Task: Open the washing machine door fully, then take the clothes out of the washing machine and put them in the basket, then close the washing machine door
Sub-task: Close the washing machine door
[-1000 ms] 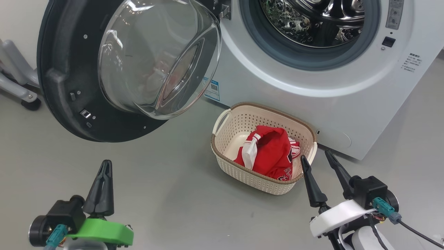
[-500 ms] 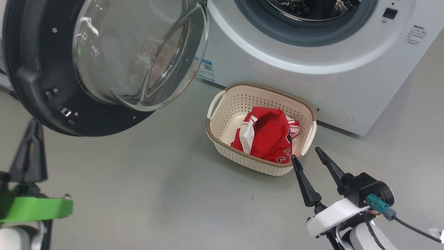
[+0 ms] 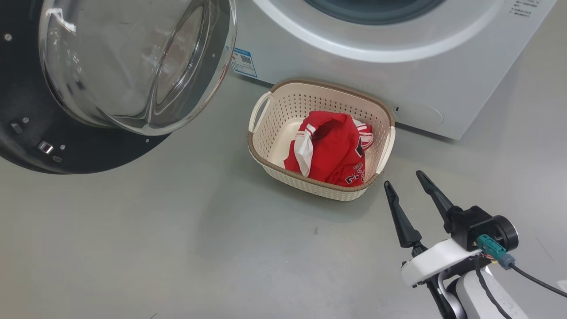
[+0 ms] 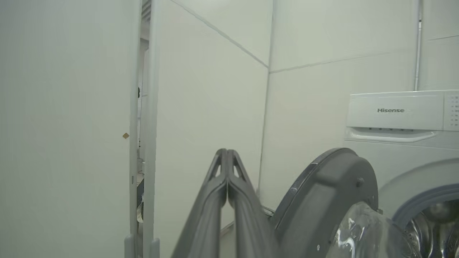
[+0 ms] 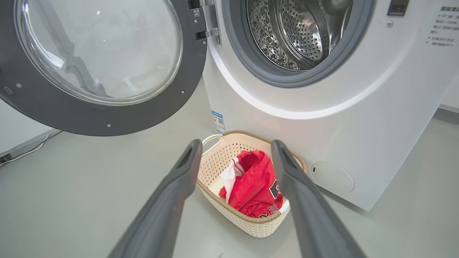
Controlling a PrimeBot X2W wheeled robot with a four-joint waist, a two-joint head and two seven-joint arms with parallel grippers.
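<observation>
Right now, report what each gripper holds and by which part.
Nothing is held. The left gripper is shut on nothing; the right gripper is open and empty. The clothes lie in the basket.

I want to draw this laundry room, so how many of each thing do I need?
Washing machine: 1
Washing machine door: 1
Basket: 1
Heap of red clothes: 1 (I cannot count the pieces in it)
Grippers: 2, the left gripper and the right gripper
Total: 6
</observation>
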